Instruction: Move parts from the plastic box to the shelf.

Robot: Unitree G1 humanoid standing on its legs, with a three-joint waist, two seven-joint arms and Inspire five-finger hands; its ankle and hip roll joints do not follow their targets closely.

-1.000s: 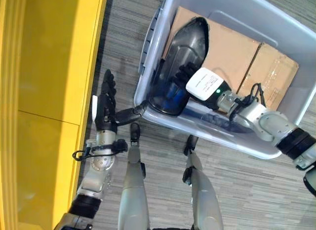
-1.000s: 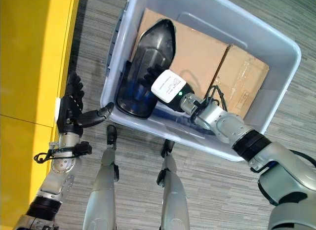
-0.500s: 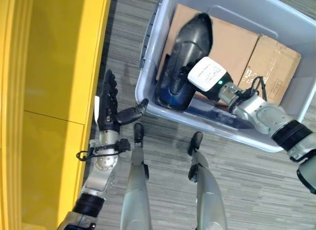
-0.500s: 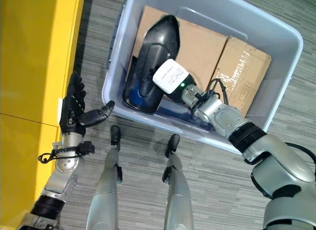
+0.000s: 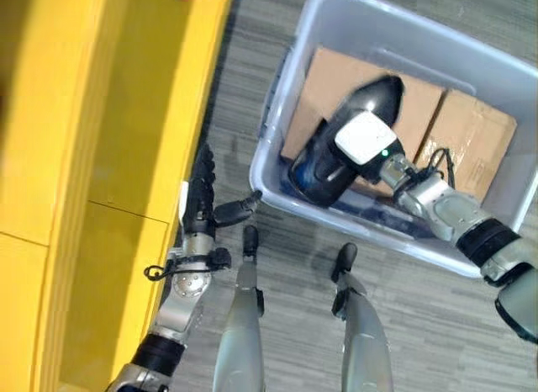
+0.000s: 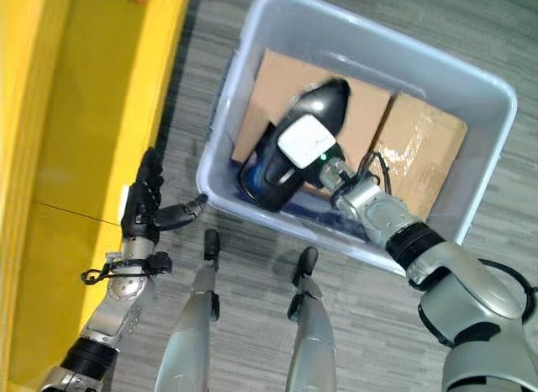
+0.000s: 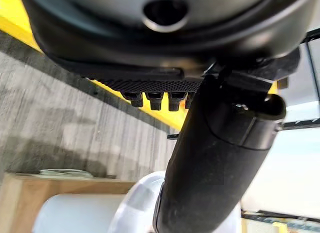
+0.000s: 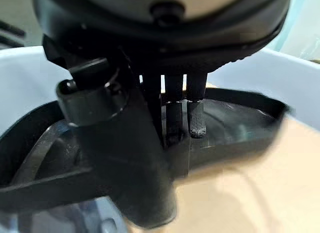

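Black part (image 5: pixel 340 144) now tipped up higher off cardboard in plastic box (image 5: pixel 504 89), right hand (image 8: pixel 170 120) clamped on its rim; left hand (image 5: pixel 202 203) spread open beside yellow shelf (image 5: pixel 126 114), ready to receive.

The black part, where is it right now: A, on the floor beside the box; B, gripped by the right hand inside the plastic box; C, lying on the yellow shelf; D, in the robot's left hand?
B: the right hand has its fingers curled on the black part, which is tilted up over the cardboard boxes inside the plastic box.
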